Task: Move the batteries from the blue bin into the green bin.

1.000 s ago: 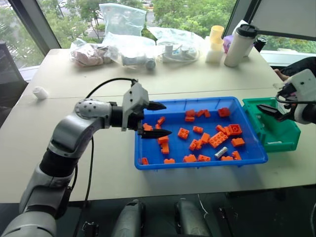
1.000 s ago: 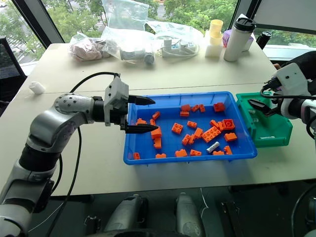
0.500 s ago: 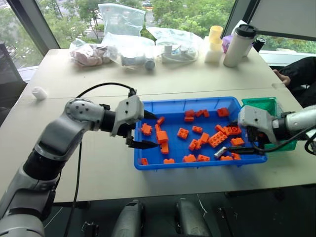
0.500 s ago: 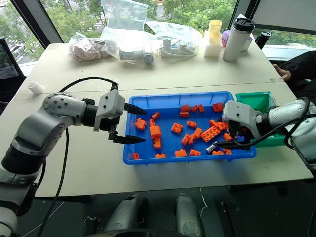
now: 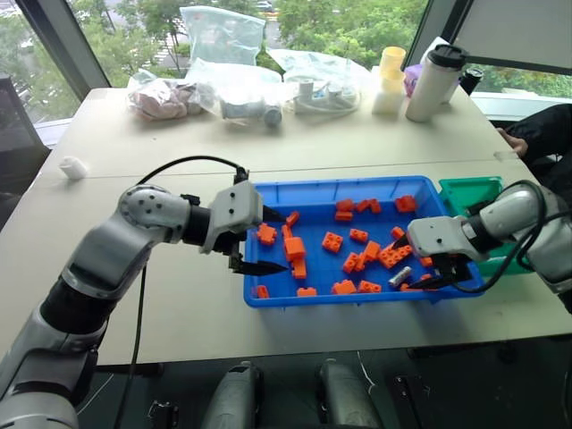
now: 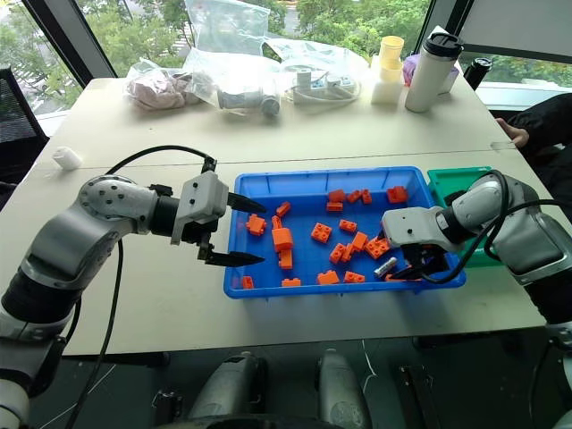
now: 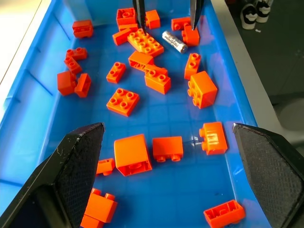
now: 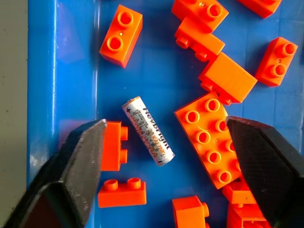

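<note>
One silver battery point(image 8: 147, 130) lies among orange bricks near the front right corner of the blue bin point(image 5: 340, 181). My right gripper point(image 5: 430, 272) points down over it, open, with one finger point(image 8: 76, 166) on each side of the battery and a gap to each. At the bin's left end my left gripper point(image 5: 284, 241) hovers open with nothing in it, aimed along the tray. The same battery point(image 7: 174, 42) lies at the far end of the tray in the left wrist view. The green bin point(image 5: 474, 192) stands against the blue bin's right end, behind my right arm.
Many orange bricks point(image 5: 332, 240) are scattered through the blue bin, several close around the battery. At the table's back are plastic bags point(image 5: 223, 89), a white tumbler point(image 5: 433, 80) and a yellow cup point(image 5: 391, 63). A person's dark sleeve point(image 5: 536, 134) rests at the right edge.
My right gripper has swung from over the green bin to the blue bin, turned downward and come down around the battery, its fingers closer together. The left gripper has sunk slightly.
</note>
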Motion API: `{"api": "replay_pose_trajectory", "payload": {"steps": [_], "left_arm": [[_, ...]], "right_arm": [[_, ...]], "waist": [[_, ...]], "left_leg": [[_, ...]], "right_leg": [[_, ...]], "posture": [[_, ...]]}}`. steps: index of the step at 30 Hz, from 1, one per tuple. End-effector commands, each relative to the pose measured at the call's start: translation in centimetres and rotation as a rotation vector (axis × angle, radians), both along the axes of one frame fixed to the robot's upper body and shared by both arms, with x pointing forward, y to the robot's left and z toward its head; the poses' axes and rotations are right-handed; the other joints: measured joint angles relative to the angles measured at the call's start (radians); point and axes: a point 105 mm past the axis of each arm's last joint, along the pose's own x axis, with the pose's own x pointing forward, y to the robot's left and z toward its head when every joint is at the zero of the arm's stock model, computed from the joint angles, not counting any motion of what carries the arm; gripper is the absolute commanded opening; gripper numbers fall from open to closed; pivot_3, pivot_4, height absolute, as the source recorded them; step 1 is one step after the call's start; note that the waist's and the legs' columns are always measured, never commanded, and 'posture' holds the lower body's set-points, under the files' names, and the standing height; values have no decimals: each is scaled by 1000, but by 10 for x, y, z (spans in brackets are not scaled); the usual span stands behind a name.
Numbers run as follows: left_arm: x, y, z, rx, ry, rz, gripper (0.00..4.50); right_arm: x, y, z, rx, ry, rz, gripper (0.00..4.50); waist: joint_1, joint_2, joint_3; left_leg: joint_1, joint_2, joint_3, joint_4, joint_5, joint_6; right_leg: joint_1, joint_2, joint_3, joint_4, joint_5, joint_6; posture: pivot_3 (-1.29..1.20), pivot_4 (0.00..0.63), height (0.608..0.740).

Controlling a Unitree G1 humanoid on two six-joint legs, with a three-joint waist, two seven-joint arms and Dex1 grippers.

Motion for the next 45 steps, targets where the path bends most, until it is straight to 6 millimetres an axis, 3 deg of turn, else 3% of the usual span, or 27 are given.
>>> {"api": "replay_pose_trajectory", "payload": {"steps": [1,15,18,20,23,27,29,33,36,40,43,45], "left_arm": [[-2,1,8,-8,-48,3,4500],[3,-1,10,-16,-60,9,4500],[3,-1,10,-20,-61,14,4500],[4,-1,11,-20,-62,16,4500],[3,-1,11,-21,-65,19,4500],[3,-1,11,-19,-63,17,4500],[2,-2,11,-19,-59,13,4500],[13,-5,30,-154,-63,53,4500],[23,-8,44,-237,-64,80,4500],[27,-18,47,-274,-62,53,4500],[28,-35,57,-344,-53,-5,4500],[30,-40,60,-363,-59,-19,4500]], "right_arm": [[4,0,3,-15,-16,44,2062],[6,-4,-19,-108,32,152,2062],[9,-4,-23,-103,51,139,1199],[11,-4,-24,-100,49,137,96],[15,-1,-22,-88,27,137,12],[21,2,-13,-68,-27,121,12],[25,2,2,-32,-62,74,12],[48,-2,58,176,-216,-176,12],[62,-24,104,365,-367,-404,12],[67,-70,132,475,-555,-673,12],[56,-123,117,402,-649,-937,12],[49,-137,108,373,-661,-1011,12]], "waist": [[0,0,0],[2,0,0],[0,0,0],[0,0,0],[0,0,0],[0,0,0],[0,0,0],[2,1,0],[4,0,0],[8,0,0],[24,0,0],[26,0,0]], "left_leg": [[0,0,0,0,0,0],[0,0,0,0,0,0],[0,0,0,0,0,0],[0,0,0,0,0,0],[0,0,0,0,0,0],[0,0,0,0,0,0],[0,0,0,0,0,0],[0,0,0,0,0,0],[-1,-1,-1,1,0,0],[-1,-1,-2,0,0,0],[-1,-2,-1,0,0,0],[-2,-3,-1,1,0,0]], "right_leg": [[0,0,0,0,0,0],[0,0,0,0,0,0],[0,0,0,0,0,0],[0,0,0,1,0,0],[0,0,0,1,0,0],[0,0,0,1,0,0],[0,0,0,1,0,0],[0,-1,0,1,0,0],[-1,-2,0,2,0,0],[-1,-3,-2,2,0,0],[-1,-4,-2,1,0,0],[-1,-4,-2,1,0,0]], "posture": [[0,150,740],[0,150,740],[0,150,740],[0,150,740],[0,150,740],[0,150,740],[0,150,740],[0,150,740],[0,150,740],[0,150,740],[0,150,740],[0,150,740]]}}
